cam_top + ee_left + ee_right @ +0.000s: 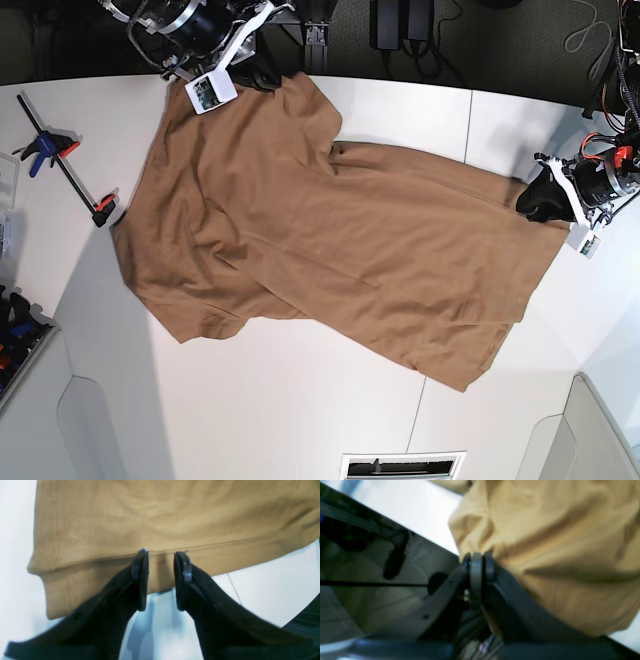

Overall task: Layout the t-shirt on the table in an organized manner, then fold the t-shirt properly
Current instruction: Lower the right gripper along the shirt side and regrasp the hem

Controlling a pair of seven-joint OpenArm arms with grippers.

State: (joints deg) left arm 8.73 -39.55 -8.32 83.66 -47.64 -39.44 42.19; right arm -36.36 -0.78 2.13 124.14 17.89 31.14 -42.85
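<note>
Across the wide, smooth white tabletop (300, 400) lies the large tan-brown short-sleeved cotton t-shirt (320, 240), spread out but slanted, its body running from the upper left of the base view down toward the lower right. Its cloth shows soft creases, and a fold line runs along the middle of the body.

At the base view's right edge, the left gripper (161, 555) is above the shirt's hem. From the left wrist camera, its two black fingers (140, 580) stand apart with a clear gap between them, the tips hovering well above the stitched hem line, and no cloth is pinched between them. White table shows below the hem, along with a thin dark seam.

At the top left of the base view, the right gripper (477, 562) is at the shirt's upper corner near the table's far edge. From the right wrist camera, its fingers are pressed together, with bunched tan cloth gathered just at the tips and beside them; it appears to pinch the fabric.

A long bar clamp with red and black handles (60, 160) lies on the table just beside the shirt's left sleeve.
</note>
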